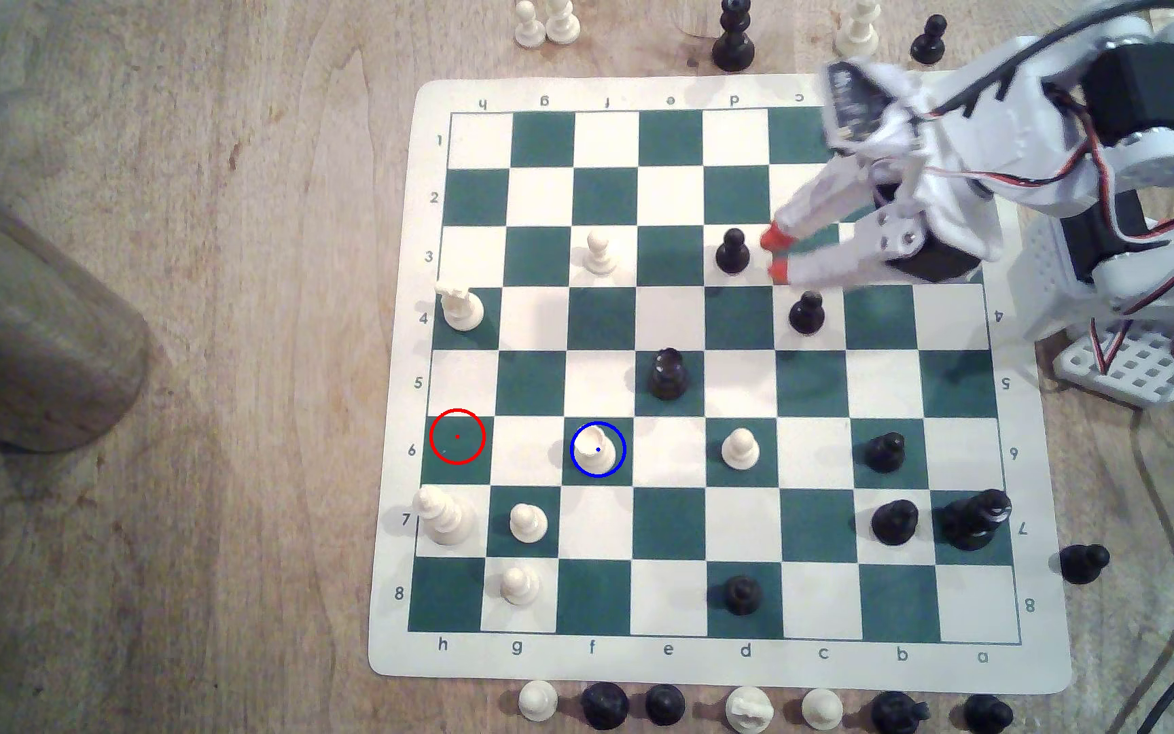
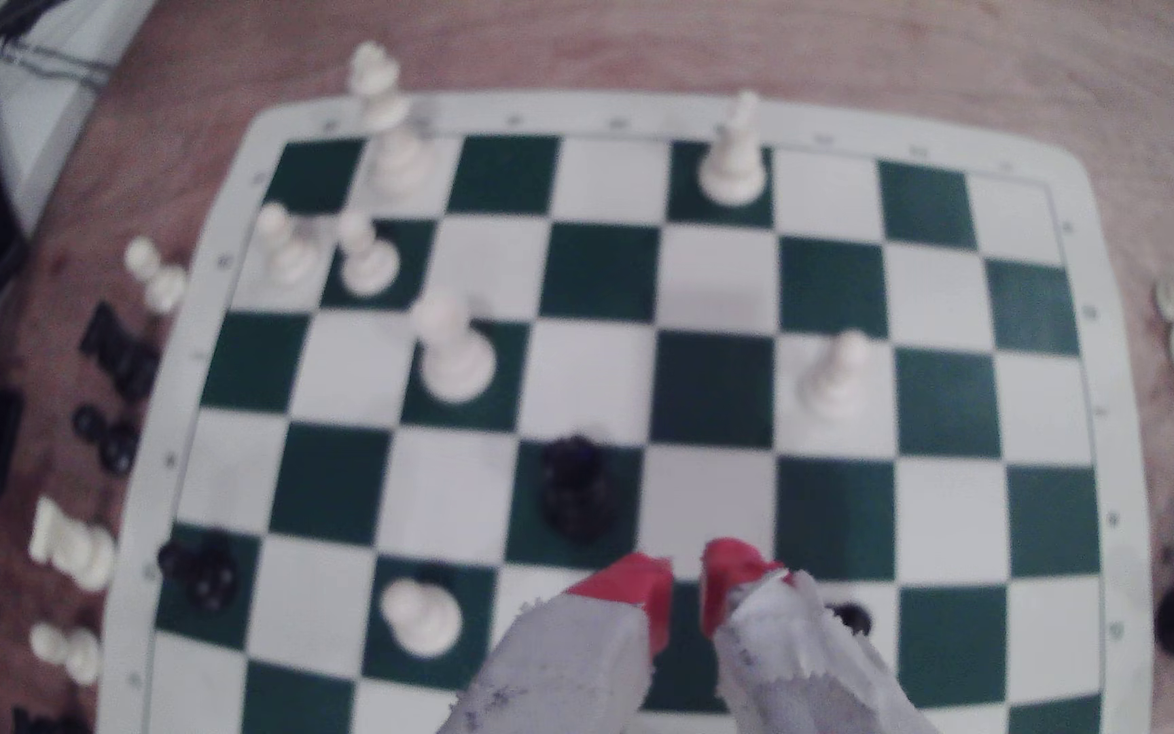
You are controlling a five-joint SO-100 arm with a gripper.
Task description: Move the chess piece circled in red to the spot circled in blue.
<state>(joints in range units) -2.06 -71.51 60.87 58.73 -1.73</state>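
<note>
Standing upright on the blue-ringed dark green spot (image 1: 614,467) in row 6, file f, the cream chess piece (image 1: 597,447) sits with the blue centre dot over its body. The red ring (image 1: 457,437) lies two squares toward the exterior view's left on the h-file green square, with no piece in it. The pincer (image 1: 775,254) hangs well apart from the chess piece, up toward the exterior view's upper right, near row 3 just beside a black pawn (image 1: 732,250). Its red-tipped fingers (image 1: 773,236) are parted by a narrow gap and grip nothing. In the wrist view the pincer (image 2: 687,582) shows the same small gap over the board (image 2: 1128,437), and the chess piece (image 2: 456,349) stands far ahead of the tips, past a black piece (image 2: 578,490). Spare pieces line the desk (image 1: 217,353) around the board.
</note>
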